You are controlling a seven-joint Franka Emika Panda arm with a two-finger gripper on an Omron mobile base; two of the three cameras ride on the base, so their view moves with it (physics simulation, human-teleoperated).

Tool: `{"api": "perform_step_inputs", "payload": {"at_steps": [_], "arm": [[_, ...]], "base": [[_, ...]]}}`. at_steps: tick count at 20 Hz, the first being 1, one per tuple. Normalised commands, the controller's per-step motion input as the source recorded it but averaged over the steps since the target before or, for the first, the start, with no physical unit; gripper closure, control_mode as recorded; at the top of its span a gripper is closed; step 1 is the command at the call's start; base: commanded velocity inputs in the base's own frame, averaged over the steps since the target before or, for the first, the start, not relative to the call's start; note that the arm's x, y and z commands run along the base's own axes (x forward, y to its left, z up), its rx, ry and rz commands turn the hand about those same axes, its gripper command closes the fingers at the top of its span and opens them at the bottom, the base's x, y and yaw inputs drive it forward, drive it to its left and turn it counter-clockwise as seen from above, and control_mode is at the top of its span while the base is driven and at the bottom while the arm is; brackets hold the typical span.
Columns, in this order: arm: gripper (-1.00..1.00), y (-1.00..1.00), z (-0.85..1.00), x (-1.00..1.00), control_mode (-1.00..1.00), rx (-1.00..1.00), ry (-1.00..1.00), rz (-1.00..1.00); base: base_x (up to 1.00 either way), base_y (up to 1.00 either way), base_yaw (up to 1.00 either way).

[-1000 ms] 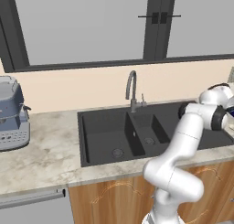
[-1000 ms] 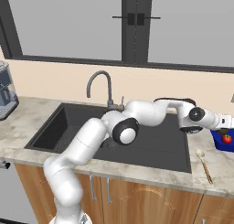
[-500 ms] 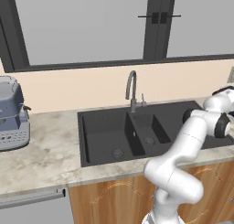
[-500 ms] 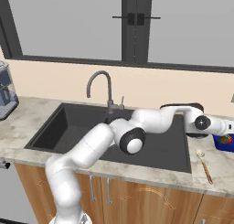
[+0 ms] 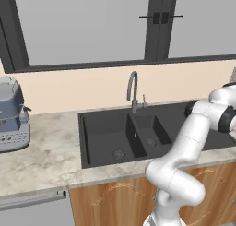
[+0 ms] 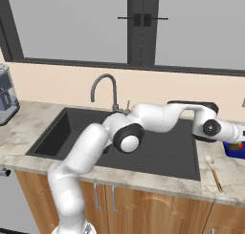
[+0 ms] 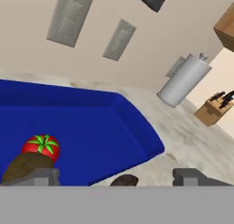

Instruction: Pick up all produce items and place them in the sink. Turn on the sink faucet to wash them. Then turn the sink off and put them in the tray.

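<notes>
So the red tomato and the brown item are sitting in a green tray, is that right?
Not quite: the tray is blue, not green, as the hand view shows. The red tomato and the brown item do sit in it, close together.

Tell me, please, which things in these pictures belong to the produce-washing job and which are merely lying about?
Job: red tomato and brown produce item in the blue tray; black sink; faucet.

Lying about: coffee machine, wooden spoon, knife block, metal canister.
</notes>
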Motion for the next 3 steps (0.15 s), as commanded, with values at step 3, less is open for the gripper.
{"api": "perform_step_inputs", "payload": {"at_steps": [3], "arm": [[-1.00, 0.44, 0.30, -1.00, -1.00, 0.00, 0.00, 0.00]], "base": [[0.00, 0.00, 0.00]]}}
